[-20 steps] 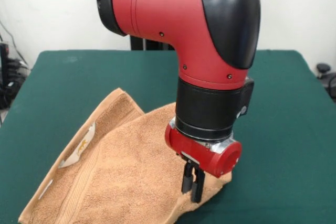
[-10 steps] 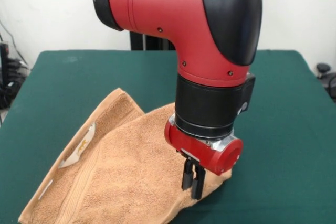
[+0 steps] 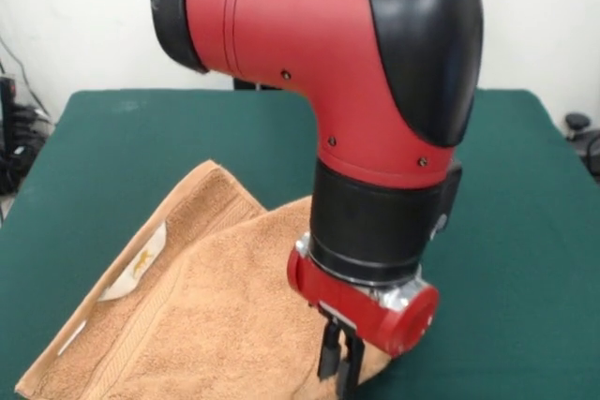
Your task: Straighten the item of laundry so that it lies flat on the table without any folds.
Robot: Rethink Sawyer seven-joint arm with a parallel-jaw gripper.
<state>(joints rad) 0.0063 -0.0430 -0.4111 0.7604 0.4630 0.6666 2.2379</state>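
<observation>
The orange-tan towel (image 3: 206, 316) lies on the green table (image 3: 525, 231) at the near left, with one flap folded over so its border band and white tag (image 3: 141, 264) face up. My gripper (image 3: 339, 369) points down at the towel's right corner, near the table's front edge. Its fingers are close together and pinch the cloth there. The big red and black arm hides the towel's far right part.
Dark cables and equipment (image 3: 14, 138) sit off the table's left edge. A black object (image 3: 577, 124) sits off the right edge. A white wall stands behind the table.
The arm has moved toward the table's front edge and lower in the picture. The towel has been dragged with it, and its near left corner has slid further left.
</observation>
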